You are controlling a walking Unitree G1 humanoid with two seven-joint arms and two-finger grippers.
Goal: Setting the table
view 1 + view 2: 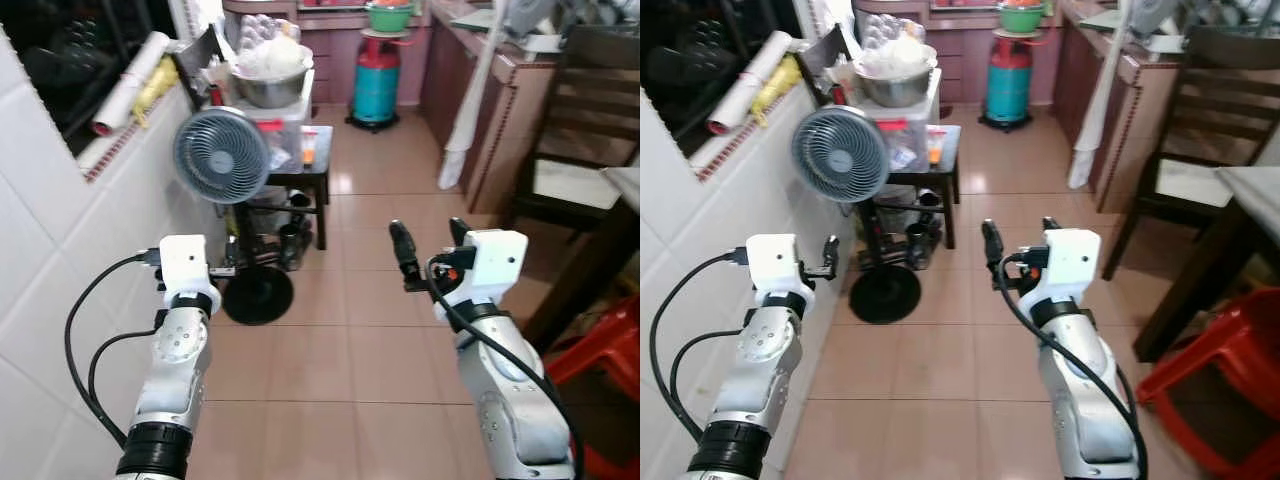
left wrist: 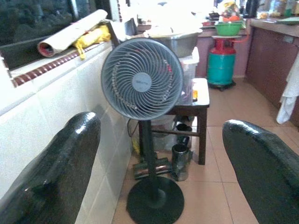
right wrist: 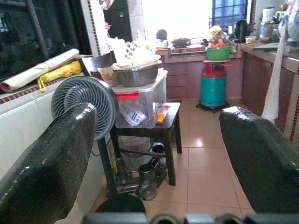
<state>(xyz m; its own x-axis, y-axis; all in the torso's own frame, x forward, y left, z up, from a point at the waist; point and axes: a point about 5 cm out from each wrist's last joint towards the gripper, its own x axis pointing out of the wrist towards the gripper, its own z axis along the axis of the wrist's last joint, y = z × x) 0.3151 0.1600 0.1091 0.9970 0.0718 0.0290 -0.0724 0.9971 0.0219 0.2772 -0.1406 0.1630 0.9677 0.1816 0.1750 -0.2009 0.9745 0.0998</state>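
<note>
Both claws released, empty: left claw (image 1: pixel 232 268), right claw (image 1: pixel 432 240). Pedestal fan (image 1: pixel 220 155) ahead of left claw. No tableware held; table setting seemingly not begun, all left

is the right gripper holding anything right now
No, the right gripper is open, with bare floor and the small dark table showing between its fingers.

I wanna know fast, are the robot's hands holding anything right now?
Left gripper: open, holding nothing.
Right gripper: open, holding nothing.
</note>
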